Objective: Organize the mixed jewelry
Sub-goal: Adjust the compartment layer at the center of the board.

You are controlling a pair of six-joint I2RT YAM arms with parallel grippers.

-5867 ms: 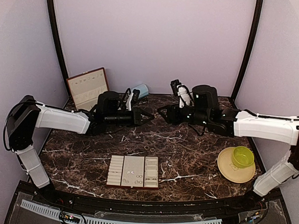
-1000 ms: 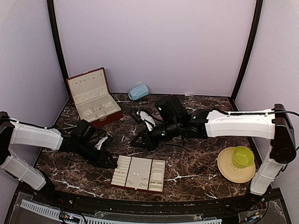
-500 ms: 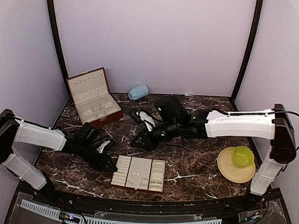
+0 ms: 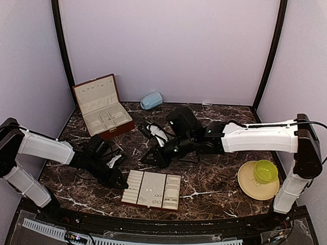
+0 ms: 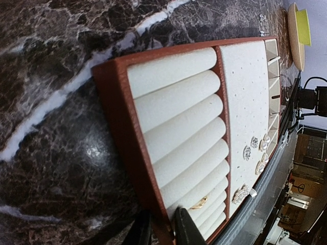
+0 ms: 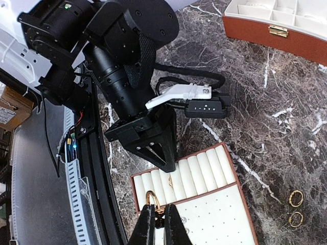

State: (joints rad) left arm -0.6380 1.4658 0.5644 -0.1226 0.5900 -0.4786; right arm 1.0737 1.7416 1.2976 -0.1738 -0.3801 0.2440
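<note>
Now the right hand (image 6: 156, 223) is pinched on a gold ring (image 6: 152, 198), held up over the tray (image 6: 202, 201). The left hand (image 5: 162, 230) is down low w/ its fingers squeezed on the tray's red-brown edge, at the corner by the soft rolls. One gold ring (image 5: 198, 203) sits between the rolls near that corner. Some shiny earrings (image 5: 254, 142) sit on the flat dotted part of the tray, & a few more lie near its end. Two gold rings (image 6: 295, 198) lie loose on the dark bench (image 6: 286, 102), just beside each other, off to the tray's side. The box (image 4: 102, 106) stands open at the back left, well apart from the tray.
</note>
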